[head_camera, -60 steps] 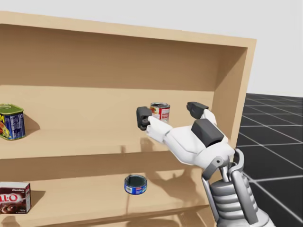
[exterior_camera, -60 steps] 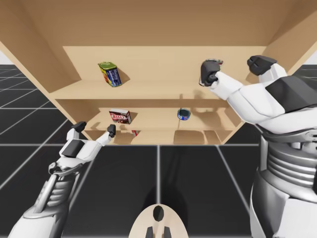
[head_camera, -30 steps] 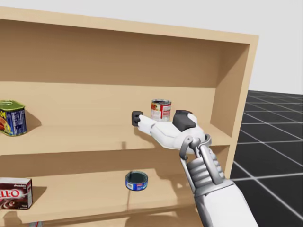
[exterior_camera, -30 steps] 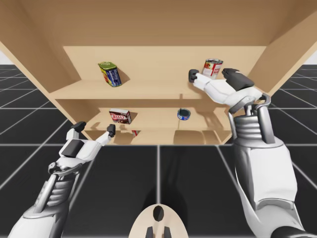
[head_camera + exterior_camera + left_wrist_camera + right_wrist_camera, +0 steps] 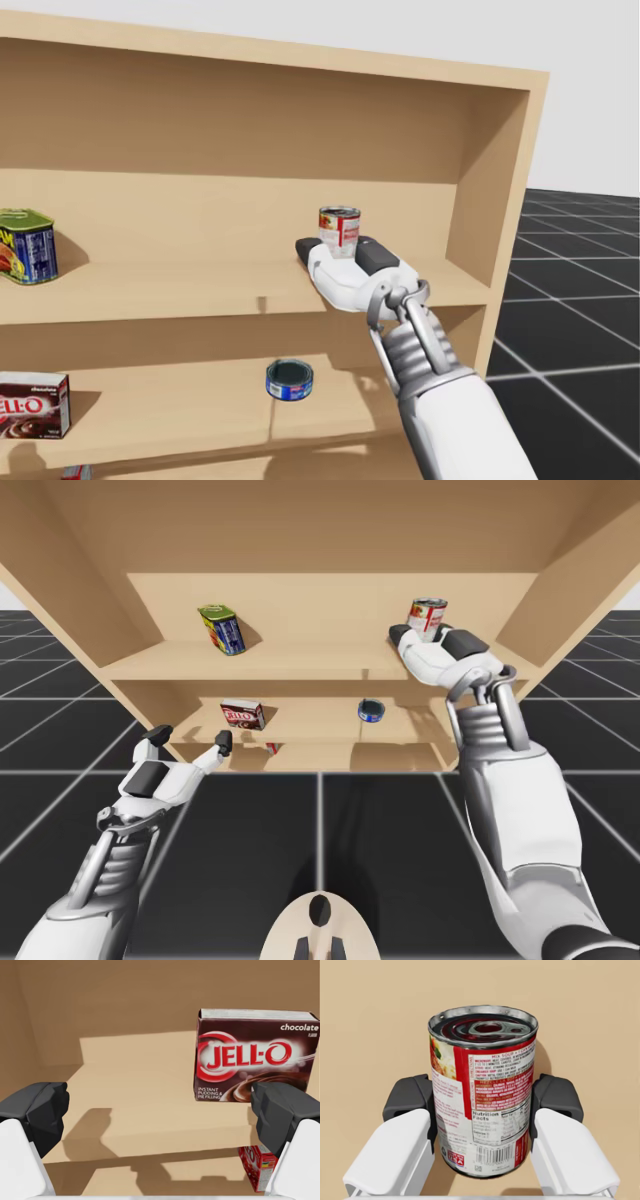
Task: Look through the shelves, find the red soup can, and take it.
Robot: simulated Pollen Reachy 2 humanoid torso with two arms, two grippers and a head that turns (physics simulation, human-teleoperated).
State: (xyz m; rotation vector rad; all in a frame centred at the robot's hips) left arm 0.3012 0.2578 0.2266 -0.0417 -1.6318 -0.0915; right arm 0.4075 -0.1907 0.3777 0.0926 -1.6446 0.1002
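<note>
An open-fronted shelf unit (image 5: 300, 662) of pale wood stands on a black floor (image 5: 390, 830) crossed by thin light grid lines. Its back panel (image 5: 200, 130), side wall (image 5: 495, 190) and boards share the same plain tan finish. Soft shadows lie on the boards. Behind it, the backdrop (image 5: 580, 60) is flat pale grey.

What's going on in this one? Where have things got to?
My right claw is shut on the red soup can, one finger on each side. The can stands upright on the upper shelf and is not yet lifted out. My left claw hangs open in front of the lower shelf, with a brown box ahead of it, untouched.
</note>
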